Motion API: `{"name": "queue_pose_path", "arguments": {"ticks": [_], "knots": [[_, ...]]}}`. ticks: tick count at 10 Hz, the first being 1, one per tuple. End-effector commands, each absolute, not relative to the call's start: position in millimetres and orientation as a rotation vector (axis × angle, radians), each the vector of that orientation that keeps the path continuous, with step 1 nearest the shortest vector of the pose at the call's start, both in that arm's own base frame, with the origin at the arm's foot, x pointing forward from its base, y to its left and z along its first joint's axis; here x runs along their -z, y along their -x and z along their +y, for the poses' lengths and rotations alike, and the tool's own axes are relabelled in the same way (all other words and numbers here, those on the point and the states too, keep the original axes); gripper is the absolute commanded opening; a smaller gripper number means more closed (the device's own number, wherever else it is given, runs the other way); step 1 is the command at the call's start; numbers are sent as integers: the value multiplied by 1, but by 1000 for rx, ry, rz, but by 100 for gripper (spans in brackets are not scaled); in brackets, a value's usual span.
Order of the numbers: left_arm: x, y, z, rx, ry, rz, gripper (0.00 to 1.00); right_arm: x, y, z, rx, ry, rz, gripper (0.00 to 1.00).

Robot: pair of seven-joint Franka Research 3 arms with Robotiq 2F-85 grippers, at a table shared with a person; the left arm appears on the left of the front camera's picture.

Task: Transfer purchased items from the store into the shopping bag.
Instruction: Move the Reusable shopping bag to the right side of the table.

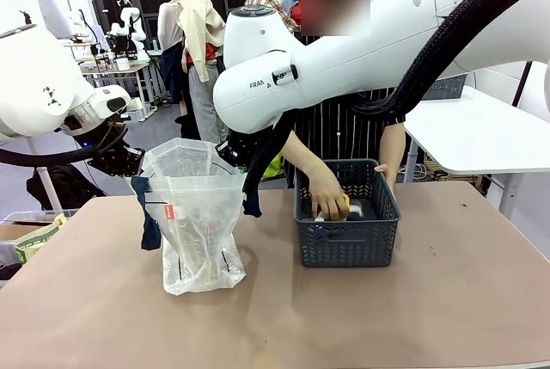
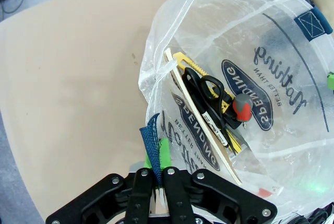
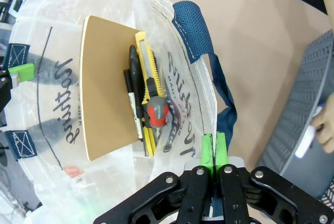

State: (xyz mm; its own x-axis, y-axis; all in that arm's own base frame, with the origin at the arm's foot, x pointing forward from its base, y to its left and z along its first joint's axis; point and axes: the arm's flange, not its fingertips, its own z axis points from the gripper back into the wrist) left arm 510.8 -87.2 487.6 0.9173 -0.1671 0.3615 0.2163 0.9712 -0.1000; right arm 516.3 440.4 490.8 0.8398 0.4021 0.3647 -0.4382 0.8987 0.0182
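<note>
The shopping bag [image 1: 196,227] stands open on the table, left of the store [image 1: 347,240], a dark grey lattice basket. My left gripper [image 1: 136,169] is shut on the bag's left rim by a navy handle [image 2: 150,141]. My right gripper [image 1: 238,152] is shut on the opposite rim [image 3: 206,104]. In the left wrist view the gripper [image 2: 158,156] pinches the plastic; the right wrist view shows its gripper [image 3: 214,145] doing the same. Inside the bag lie purchased items: a yellow cutter [image 3: 144,57], black scissors [image 2: 207,91], a red and grey gadget [image 3: 156,112] and a brown card [image 3: 104,88].
A person's hand [image 1: 328,197] reaches into the basket and holds a yellow and white item. A white side table [image 1: 481,132] stands at the far right. A box with clutter [image 1: 34,238] sits off the table's left edge. The front of the brown table [image 1: 361,326] is bare.
</note>
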Motion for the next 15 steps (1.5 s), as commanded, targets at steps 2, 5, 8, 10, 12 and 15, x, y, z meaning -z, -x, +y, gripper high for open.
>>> {"name": "queue_pose_path", "arguments": {"ticks": [2,5,8,10,12,15], "knots": [[-490,-508,-85,182,125,-362,0,-491,-516,440,-426,-100,-367,0],[-490,-508,-85,182,125,-362,0,-491,-516,440,-426,-100,-367,0],[-490,-508,-85,182,125,-362,0,-491,-516,440,-426,-100,-367,0],[-490,-508,-85,182,125,-362,0,-491,-516,440,-426,-100,-367,0],[-490,-508,-85,182,125,-362,0,-491,-516,440,-426,-100,-367,0],[-490,-508,-85,182,125,-362,0,-491,-516,440,-426,-100,-367,0]]}}
